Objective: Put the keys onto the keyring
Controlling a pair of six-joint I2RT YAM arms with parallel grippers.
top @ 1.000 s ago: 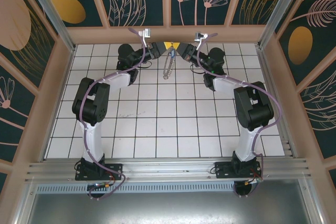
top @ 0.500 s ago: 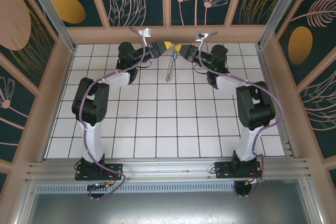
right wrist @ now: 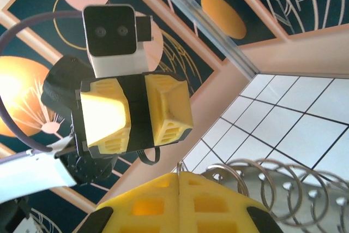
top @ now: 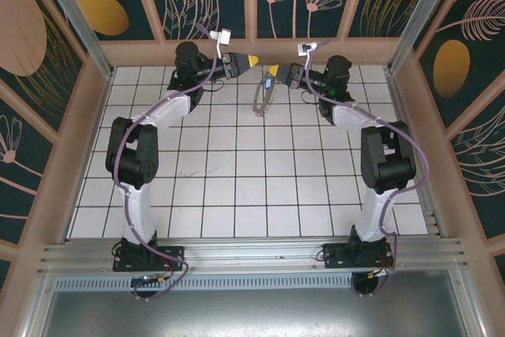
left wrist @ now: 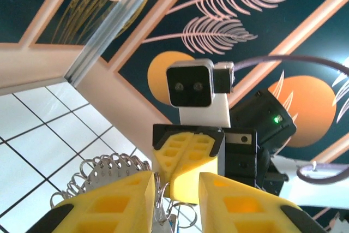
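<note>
1. Currently both arms reach to the far edge of the tiled table (top: 237, 187), with their grippers raised close to the back wall.
2. Left gripper (top: 248, 61): fingers spread, and the gap between them looks bare in the right wrist view. It stands apart from the keyring, to its upper left in the top view.
3. Right gripper (top: 271, 76): fingers pressed together, pinching a top loop of the keyring (top: 260, 100). The keyring hangs below it over the far middle tiles. Cannot tell whether its lower end touches the table.
4. Handling (judgement): the keyring reads as a stiff flat metal band with thin silvery wire loops along its edge. It is probably light, apt to swing, and slippery on the pads. Best hold is one loop flat between the pads near the top end, with a second grip on the loop just beside it.
5. Keys (left wrist: 167, 221): a small blue-tinged bit low in the left wrist view, close against the loops. Too small to tell whether it is threaded on.
6. Versus earlier: a second ago both grippers met at the top of the keyring. Now the left has drawn away toward the back wall, and the right has shifted rightward, carrying the keyring with it.
</note>
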